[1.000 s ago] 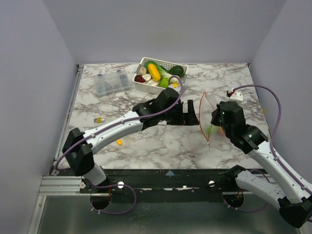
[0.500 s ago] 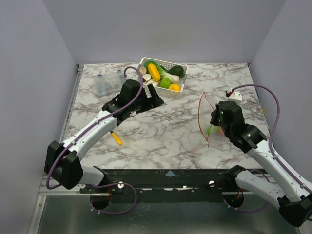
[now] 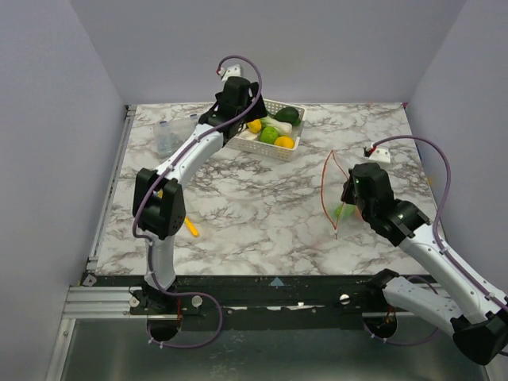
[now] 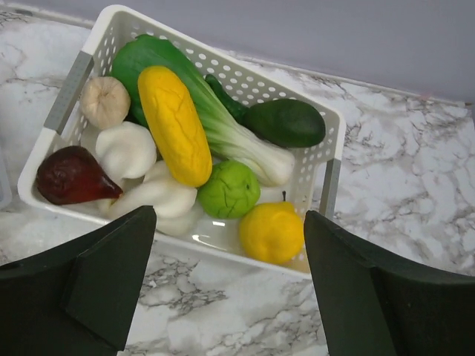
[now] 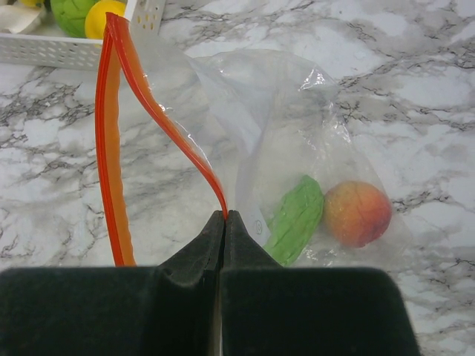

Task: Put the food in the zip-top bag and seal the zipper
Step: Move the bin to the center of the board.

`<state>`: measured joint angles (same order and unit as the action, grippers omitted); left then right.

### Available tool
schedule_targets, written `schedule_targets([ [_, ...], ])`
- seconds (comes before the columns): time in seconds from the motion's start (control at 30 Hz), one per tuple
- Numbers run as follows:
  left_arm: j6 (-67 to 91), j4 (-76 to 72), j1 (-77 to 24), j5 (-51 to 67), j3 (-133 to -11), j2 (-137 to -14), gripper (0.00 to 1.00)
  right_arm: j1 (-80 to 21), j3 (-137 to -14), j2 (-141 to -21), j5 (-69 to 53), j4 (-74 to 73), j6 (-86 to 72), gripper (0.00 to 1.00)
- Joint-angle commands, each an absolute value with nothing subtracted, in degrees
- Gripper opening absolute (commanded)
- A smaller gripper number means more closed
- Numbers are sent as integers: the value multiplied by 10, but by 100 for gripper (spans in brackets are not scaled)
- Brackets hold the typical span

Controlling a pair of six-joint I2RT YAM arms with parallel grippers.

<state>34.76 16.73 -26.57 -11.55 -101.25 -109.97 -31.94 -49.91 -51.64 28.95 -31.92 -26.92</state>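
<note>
The white slotted basket (image 4: pixel 326 167) holds the food: a yellow corn cob (image 4: pixel 174 122), a bok choy (image 4: pixel 223 133), a dark green avocado (image 4: pixel 286 122), a green round fruit (image 4: pixel 230 189), a yellow fruit (image 4: pixel 271 231) and a dark red beet (image 4: pixel 70 176). My left gripper (image 4: pixel 228 216) is open and empty above the basket's near rim; it also shows in the top view (image 3: pixel 238 119). My right gripper (image 5: pixel 225 215) is shut on the red-orange zipper (image 5: pixel 111 148) of the clear bag (image 5: pixel 297 111), holding its mouth open. A green piece (image 5: pixel 297 219) and a peach (image 5: pixel 356 213) lie inside.
A clear compartment box (image 3: pixel 171 136) sits at the back left. A small yellow-handled tool (image 3: pixel 191 228) lies on the marble near the left arm's base. The basket (image 3: pixel 290 147) stands at the back middle, the bag (image 3: pixel 333 190) at the right. Grey walls close three sides.
My left arm has swung from beside the bag's mouth at the middle of the table back to the basket, gripper open. My right gripper has kept its hold on the zipper.
</note>
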Motion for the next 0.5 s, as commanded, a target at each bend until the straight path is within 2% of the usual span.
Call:
schedule_targets([
  [0.0, 318, 187, -257, -168, -1135, -1189, 81, -323, -495, -509, 312, -305, -257, 1],
  [0.17, 358, 197, -246, -111, -1204, -1265, 74, -323, -493, -504, 321, -297, -254, 1],
  [0.47, 413, 254, -246, -26, -1158, -1288, 72, -323, -489, -510, 327, -290, -255, 1],
])
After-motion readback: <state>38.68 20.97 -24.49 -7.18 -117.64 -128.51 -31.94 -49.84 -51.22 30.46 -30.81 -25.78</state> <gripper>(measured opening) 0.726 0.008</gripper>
